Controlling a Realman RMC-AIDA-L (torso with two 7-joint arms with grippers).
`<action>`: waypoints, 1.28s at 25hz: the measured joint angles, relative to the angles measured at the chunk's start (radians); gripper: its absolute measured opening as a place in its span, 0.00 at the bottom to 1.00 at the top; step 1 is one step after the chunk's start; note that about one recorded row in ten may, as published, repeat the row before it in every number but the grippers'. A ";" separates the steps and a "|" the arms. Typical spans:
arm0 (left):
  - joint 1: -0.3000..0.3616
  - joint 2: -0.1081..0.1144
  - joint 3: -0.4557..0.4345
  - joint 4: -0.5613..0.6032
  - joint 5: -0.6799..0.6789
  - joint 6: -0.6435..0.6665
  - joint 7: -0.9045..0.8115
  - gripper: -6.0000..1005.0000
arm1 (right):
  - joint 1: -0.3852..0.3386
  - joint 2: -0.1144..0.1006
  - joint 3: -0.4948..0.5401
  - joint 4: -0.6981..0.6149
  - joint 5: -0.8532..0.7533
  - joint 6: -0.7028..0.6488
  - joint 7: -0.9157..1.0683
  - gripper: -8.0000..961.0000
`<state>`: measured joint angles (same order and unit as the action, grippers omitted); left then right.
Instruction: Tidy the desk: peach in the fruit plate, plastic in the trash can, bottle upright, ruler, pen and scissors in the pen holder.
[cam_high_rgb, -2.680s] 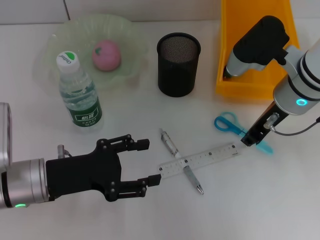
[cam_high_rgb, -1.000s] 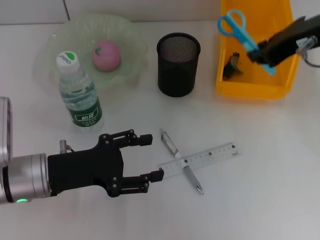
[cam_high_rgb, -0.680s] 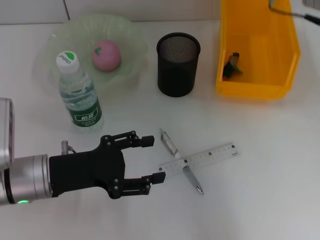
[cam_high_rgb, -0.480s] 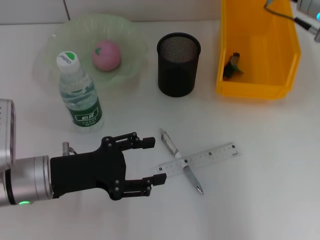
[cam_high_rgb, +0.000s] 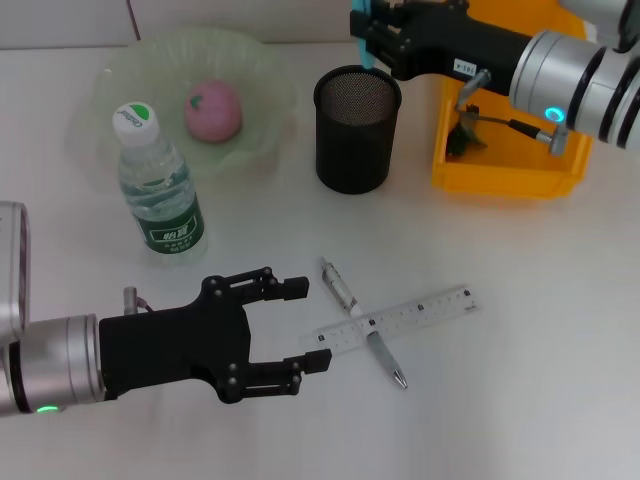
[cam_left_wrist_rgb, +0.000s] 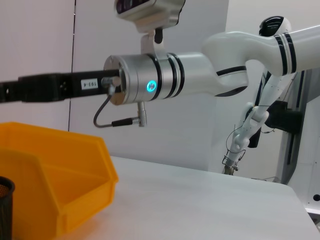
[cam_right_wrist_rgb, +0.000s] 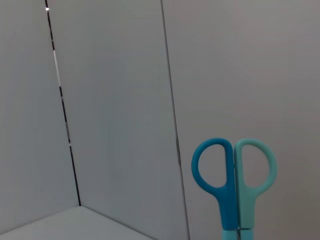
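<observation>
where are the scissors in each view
Head view: only a sliver of the scissors shows, at the top edge, at the tip of the right gripper above the pen holder.
Left wrist view: not in it.
Right wrist view: handles at lower right, pointing up.
Shared landmark: the right arm and the yellow bin appear in the head and left wrist views.

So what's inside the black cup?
The cup looks empty as far down as the mesh wall shows; its bottom is hidden. Pen and ruler lie on the desk.

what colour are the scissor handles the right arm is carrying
The scissors have one blue handle and one lighter teal one, clearest in the right wrist view.
</observation>
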<state>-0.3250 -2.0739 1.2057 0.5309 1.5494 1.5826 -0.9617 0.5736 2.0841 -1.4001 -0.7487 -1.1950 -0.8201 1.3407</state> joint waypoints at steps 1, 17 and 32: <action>0.001 0.000 0.000 -0.001 0.000 0.000 0.000 0.78 | 0.013 0.000 0.000 0.022 0.002 0.000 -0.002 0.23; 0.001 0.000 0.003 -0.013 -0.001 0.002 0.002 0.78 | 0.118 0.000 0.011 0.184 0.011 0.027 -0.054 0.27; -0.004 0.001 -0.009 -0.007 -0.005 0.011 0.006 0.78 | -0.067 -0.001 0.076 -0.093 0.006 -0.095 0.030 0.35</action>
<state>-0.3289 -2.0725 1.1971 0.5234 1.5444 1.5940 -0.9560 0.5067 2.0828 -1.3244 -0.8420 -1.1885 -0.9151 1.3706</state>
